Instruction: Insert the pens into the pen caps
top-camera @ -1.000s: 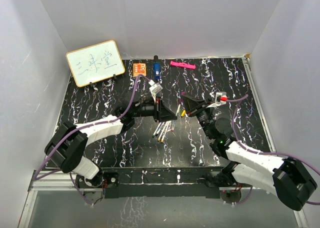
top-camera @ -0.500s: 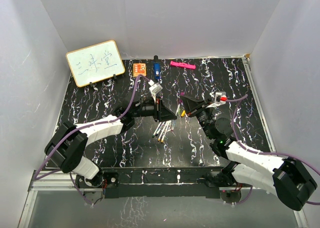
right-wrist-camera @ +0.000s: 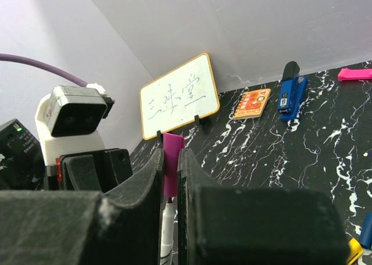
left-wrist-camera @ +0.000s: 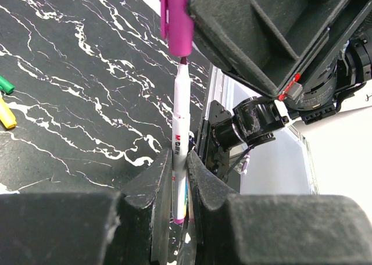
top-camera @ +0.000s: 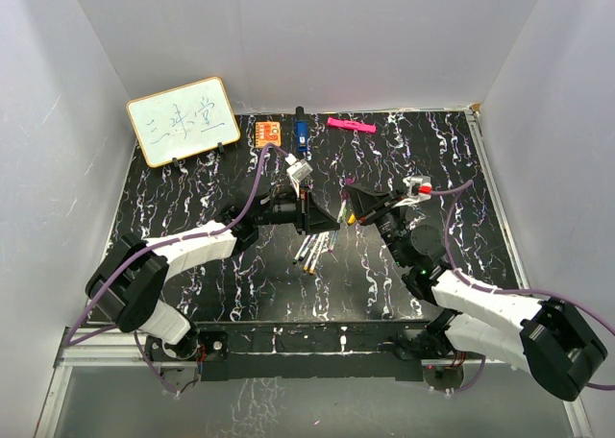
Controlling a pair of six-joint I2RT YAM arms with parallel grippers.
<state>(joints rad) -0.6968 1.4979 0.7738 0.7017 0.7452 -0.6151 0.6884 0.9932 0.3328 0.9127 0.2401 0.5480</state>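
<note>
My left gripper [left-wrist-camera: 179,158] is shut on a white-barrelled pen [left-wrist-camera: 181,120], held off the table. My right gripper [right-wrist-camera: 170,156] is shut on a magenta pen cap [right-wrist-camera: 172,163]. The pen's dark tip sits just at the cap's open mouth; the cap [left-wrist-camera: 175,18] is in line with the pen. The pen shows below the cap in the right wrist view [right-wrist-camera: 167,230]. In the top view the left gripper [top-camera: 330,224] and the right gripper [top-camera: 352,201] meet over the mat's middle. Several more pens [top-camera: 312,252] lie below them. A green cap [left-wrist-camera: 6,85] and a yellow cap [left-wrist-camera: 7,117] lie on the mat.
A whiteboard [top-camera: 183,120] stands at the back left. An orange card [top-camera: 267,132], a dark blue chunky object [top-camera: 301,133] and a pink bar [top-camera: 350,125] lie along the back edge. A blue cap [right-wrist-camera: 366,230] and a yellow cap [right-wrist-camera: 353,249] lie at the right.
My right arm has hardly moved, with the magenta cap still at the pen tip. The left arm has held still.
</note>
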